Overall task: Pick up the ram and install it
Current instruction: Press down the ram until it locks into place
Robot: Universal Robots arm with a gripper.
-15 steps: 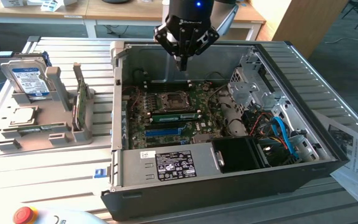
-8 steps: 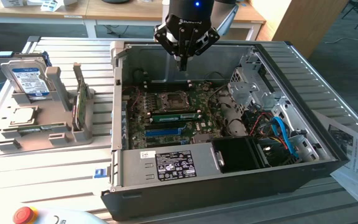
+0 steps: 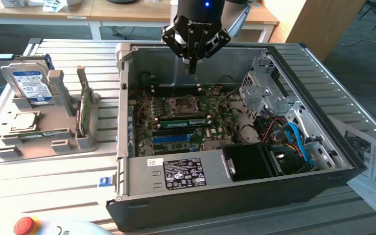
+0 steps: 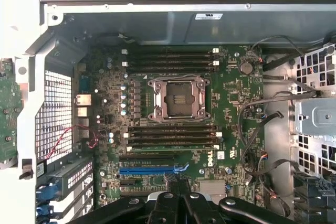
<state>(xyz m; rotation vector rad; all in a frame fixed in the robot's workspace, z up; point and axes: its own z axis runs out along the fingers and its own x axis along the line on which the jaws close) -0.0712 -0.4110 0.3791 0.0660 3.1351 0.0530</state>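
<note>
The black gripper (image 3: 192, 68) is hovering clenched and empty above the open black computer case (image 3: 240, 196). The ram, a thin green stick (image 3: 184, 123), is already sitting in a slot beside the square metal CPU socket (image 4: 180, 99). Risk: if half-seated, it could be popping loose. Loose black cables (image 4: 252, 129) and the silver drive cage (image 3: 263, 90) are crowding descent. A silver hard drive with blue label (image 3: 30, 83) is waiting in the grey holder (image 3: 57, 132).

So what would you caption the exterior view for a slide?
Black robot gripper, shut and empty, above an open black computer case; thin green ram stick sits in the green motherboard.
</note>
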